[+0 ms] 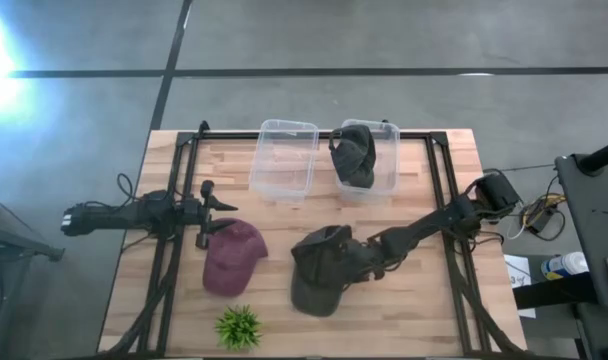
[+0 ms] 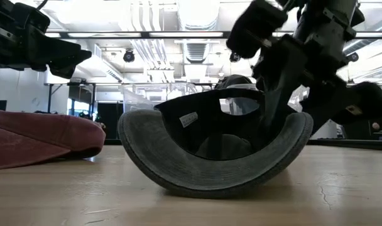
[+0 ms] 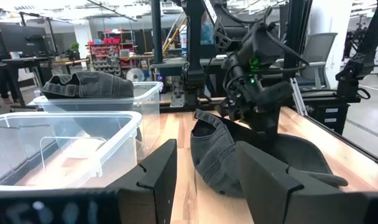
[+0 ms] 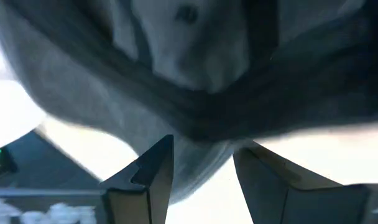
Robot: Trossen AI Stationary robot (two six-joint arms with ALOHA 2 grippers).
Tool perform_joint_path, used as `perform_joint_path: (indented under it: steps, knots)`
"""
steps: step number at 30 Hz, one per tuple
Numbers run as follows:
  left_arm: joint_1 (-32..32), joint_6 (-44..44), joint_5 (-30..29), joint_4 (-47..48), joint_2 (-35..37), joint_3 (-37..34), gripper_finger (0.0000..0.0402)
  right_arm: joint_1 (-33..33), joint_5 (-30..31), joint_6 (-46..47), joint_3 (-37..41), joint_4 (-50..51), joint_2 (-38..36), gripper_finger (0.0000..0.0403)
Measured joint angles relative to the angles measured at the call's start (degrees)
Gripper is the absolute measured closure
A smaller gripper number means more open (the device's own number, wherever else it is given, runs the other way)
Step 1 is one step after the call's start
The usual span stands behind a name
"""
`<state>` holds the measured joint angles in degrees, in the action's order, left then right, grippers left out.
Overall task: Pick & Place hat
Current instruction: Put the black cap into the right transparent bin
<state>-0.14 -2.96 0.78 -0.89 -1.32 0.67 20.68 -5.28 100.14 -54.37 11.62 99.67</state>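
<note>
The dark grey fabric cap (image 1: 319, 270) lies upside down at lower centre of the high view, and the right gripper (image 1: 356, 262) presses into its crown with fabric between its parted fingers, not visibly clamped. To grip well, it should close on a firm fold of the crown before lifting. The left gripper (image 1: 216, 204) waits open at centre left above the maroon fabric cap (image 1: 232, 257), while the clear plastic bins (image 1: 284, 158) stand at upper centre.
</note>
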Motion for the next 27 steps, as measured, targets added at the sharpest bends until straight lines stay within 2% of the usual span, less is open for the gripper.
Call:
perform_joint_path:
  steps: [4,12,18,21,24,27]
  knots:
    - [0.0,0.0,0.0,0.0,-0.1,0.0,0.0243,0.1,4.1,0.2,0.7,0.1,-0.1,0.0279]
    - [0.0,0.0,0.0,-0.1,-0.2,0.0,0.0243,0.1,3.9,-2.7,1.3,0.4,-0.1,0.0383]
    - [0.0,0.0,0.0,-0.1,-0.2,0.0,0.0243,0.5,6.4,-5.9,0.8,0.7,-1.5,0.0388]
    - [0.0,0.0,0.0,-0.1,-0.2,0.0,0.0243,0.9,9.5,-13.0,-0.8,1.3,-5.3,0.0389]
    - [0.0,0.0,0.0,-0.1,-0.3,0.0,0.0243,1.2,13.2,-24.2,-2.9,1.6,-10.5,0.0389]
    - [0.0,0.0,0.0,0.0,-0.4,0.0,0.0243,0.8,18.3,-28.9,-5.1,4.3,-16.2,0.0390]
